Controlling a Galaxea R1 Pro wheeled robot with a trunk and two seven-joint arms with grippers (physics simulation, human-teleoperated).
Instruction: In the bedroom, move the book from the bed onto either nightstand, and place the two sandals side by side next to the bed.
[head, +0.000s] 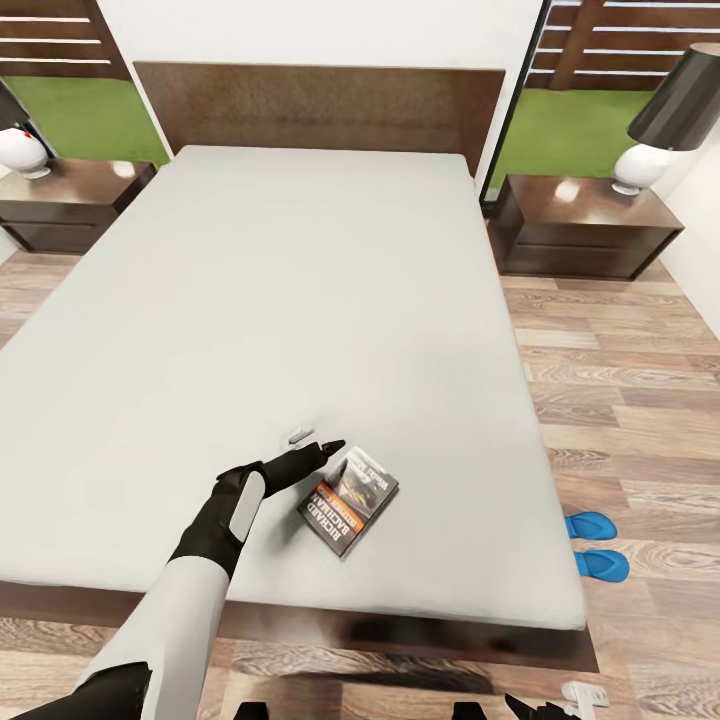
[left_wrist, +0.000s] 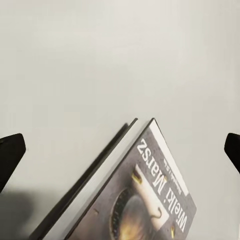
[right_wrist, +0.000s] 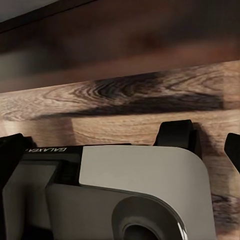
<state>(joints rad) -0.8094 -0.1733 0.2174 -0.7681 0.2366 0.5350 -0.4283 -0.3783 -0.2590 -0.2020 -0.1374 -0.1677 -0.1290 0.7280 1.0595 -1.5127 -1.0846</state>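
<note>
The book (head: 348, 500) lies flat on the pale mattress of the bed (head: 300, 300), close to the foot edge, its dark cover with the orange band facing up. My left gripper (head: 325, 447) hovers at the book's far left corner, just above the mattress. In the left wrist view the book (left_wrist: 140, 200) lies just short of the open gripper (left_wrist: 121, 152), with both fingertips (left_wrist: 10, 155) wide apart and nothing between them. The two blue sandals (head: 590, 525) (head: 603, 565) lie close together on the floor by the bed's right side. My right gripper (right_wrist: 120, 150) hangs open near my own body.
One nightstand (head: 70, 200) stands left of the headboard and another nightstand (head: 585, 225) right of it, each with a white lamp (head: 640, 165) on top. Wooden floor (head: 630, 400) runs along the bed's right side. The dark bed frame (head: 400, 630) edges the foot.
</note>
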